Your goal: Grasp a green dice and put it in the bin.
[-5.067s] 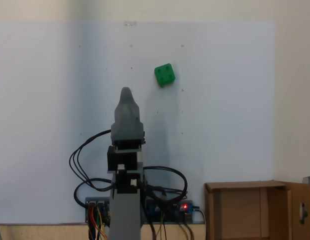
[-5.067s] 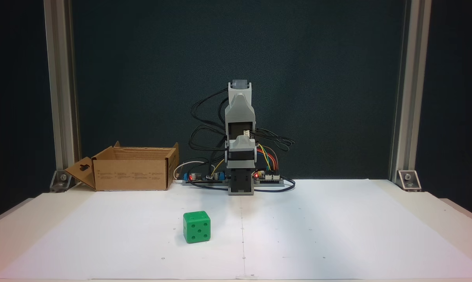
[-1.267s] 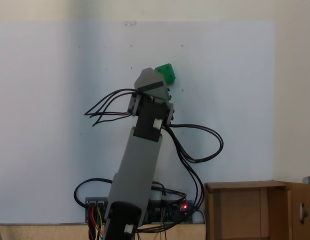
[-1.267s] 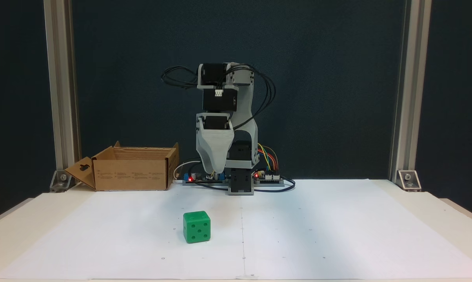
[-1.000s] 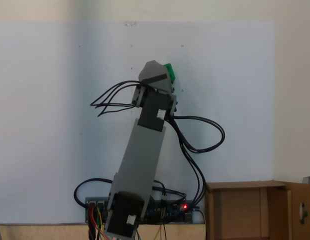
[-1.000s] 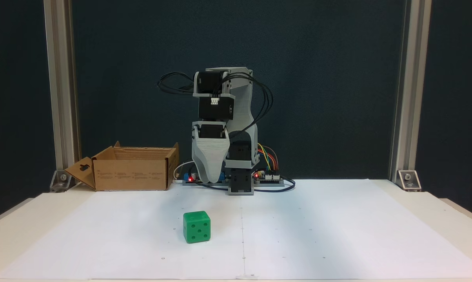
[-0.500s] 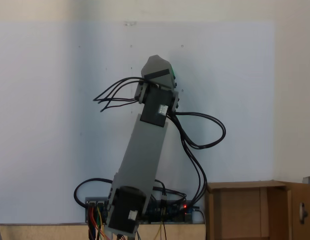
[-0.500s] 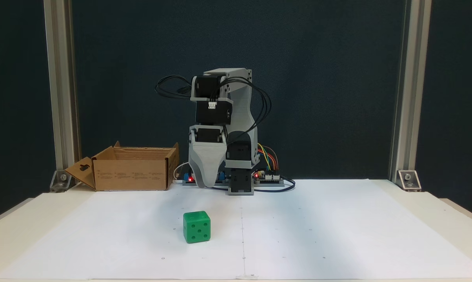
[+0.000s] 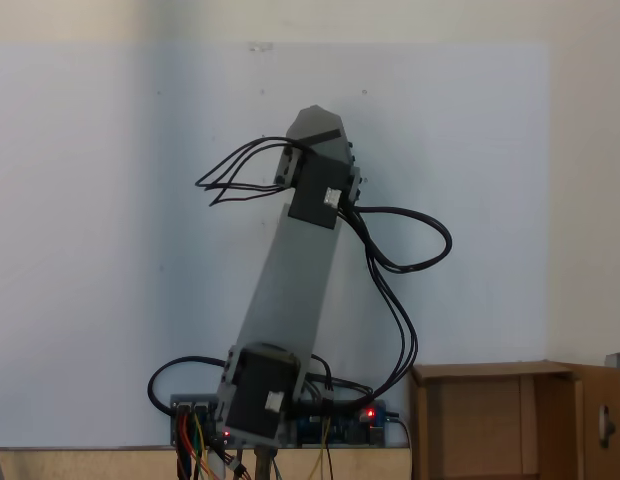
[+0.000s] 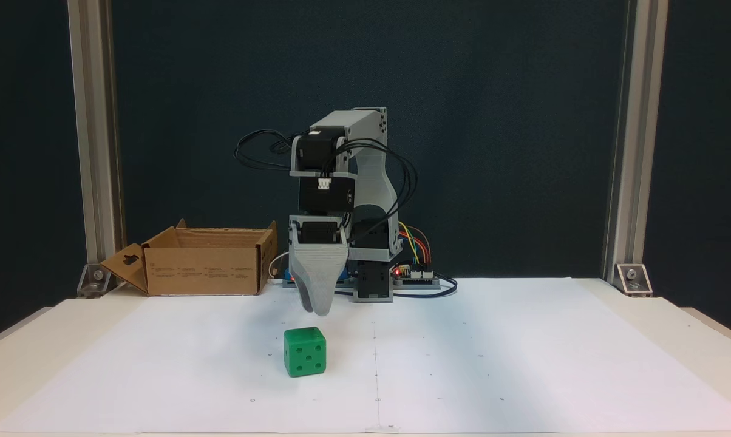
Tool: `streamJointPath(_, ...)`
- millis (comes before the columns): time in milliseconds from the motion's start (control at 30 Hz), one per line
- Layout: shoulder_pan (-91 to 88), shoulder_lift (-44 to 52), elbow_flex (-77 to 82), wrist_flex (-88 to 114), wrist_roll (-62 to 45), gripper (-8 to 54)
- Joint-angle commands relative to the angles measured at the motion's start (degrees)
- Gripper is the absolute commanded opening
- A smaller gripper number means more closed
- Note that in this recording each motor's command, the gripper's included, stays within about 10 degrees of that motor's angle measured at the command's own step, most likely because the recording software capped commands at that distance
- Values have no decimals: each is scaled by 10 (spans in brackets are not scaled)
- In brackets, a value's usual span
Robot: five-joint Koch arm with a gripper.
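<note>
The green dice [image 10: 305, 352] sits on the white paper in front of the arm, its five-pip face toward the camera. My gripper [image 10: 319, 309] hangs pointing down just above and slightly behind the dice, apart from it. Its grey jaws overlap from this side, so I cannot tell whether they are parted. In the fixed view from above, the arm's wrist [image 9: 316, 135] covers the dice. The bin, a brown cardboard box [image 10: 204, 262], stands open at the back left beside the arm's base; its rim [image 9: 490, 371] is at the bottom right from above.
Circuit boards with coloured wires [image 10: 415, 273] and looping black cables [image 9: 410, 250] lie around the arm's base. Two aluminium posts [image 10: 95, 145] [image 10: 635, 145] frame the back of the table. The white paper [image 10: 493, 364] covers the table's middle.
The arm has stretched forward and lowered, bringing the gripper from near the base down to just above the dice. From above, the wrist now hides the dice. The dice has not moved.
</note>
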Motion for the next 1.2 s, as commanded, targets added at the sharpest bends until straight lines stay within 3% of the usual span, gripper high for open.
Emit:
streamJointPath(0,4,-2,-30,-18,-62,429)
streamJointPath(1167,28,-18,-28,-20,-108,428)
